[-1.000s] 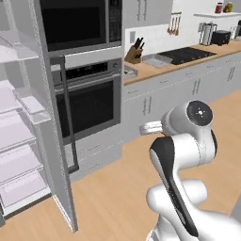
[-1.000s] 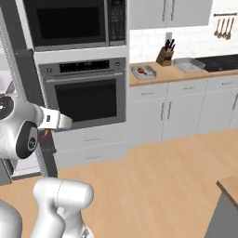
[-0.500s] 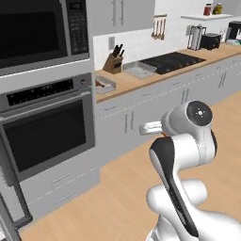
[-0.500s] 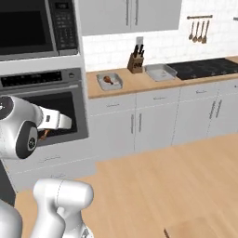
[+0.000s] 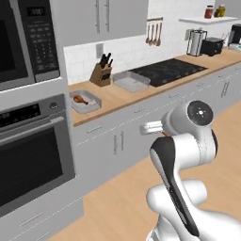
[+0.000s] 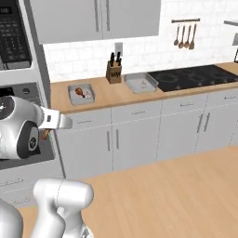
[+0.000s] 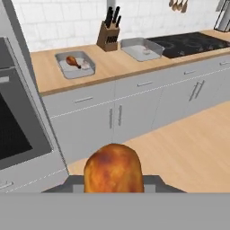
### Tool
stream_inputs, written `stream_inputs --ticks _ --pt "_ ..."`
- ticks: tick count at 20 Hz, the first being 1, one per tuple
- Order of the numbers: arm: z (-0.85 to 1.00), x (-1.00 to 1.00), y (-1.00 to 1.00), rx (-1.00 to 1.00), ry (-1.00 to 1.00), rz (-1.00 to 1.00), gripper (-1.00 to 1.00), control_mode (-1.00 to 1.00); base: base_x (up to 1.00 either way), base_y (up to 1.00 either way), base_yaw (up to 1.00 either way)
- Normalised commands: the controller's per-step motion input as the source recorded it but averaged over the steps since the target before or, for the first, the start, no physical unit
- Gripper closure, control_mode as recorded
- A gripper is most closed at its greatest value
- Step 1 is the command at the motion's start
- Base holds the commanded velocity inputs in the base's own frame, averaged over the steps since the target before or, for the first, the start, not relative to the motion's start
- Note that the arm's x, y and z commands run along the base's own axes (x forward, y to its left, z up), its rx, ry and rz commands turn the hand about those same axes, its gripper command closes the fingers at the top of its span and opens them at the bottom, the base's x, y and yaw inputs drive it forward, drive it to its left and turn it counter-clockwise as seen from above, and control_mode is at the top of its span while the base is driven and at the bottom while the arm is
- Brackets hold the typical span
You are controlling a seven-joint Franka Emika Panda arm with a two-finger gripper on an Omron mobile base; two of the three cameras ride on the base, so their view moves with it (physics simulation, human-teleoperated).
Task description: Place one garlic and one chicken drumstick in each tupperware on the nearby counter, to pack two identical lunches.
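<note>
The white arm (image 5: 181, 155) stands folded up high over its base, the rounded shoulder and elbow joints bunched close together, dark bands at the joints. From the left base camera the big round joint sits on the right; from the right base camera the arm (image 6: 21, 128) sits on the left, its forearm reaching rightward toward the far side. In the hand camera the gripper (image 7: 113, 182) points forward and a little down, its jaws closed round the fat end of a chicken drumstick (image 7: 113, 170), which hides the fingertips.
</note>
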Motion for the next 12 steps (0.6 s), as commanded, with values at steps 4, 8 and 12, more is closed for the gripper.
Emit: stream_inputs --ticks 4,8,12 --pt "0.00 0.00 0.00 0.00 0.00 0.00 1.00 1.00 1.00 -0.36 0.20" --pt "0.00 0.00 0.00 0.00 0.00 0.00 1.00 1.00 1.00 -0.56 0.07" --pt "0.00 0.00 0.00 0.00 0.00 0.00 1.00 1.00 1.00 -0.76 -0.02"
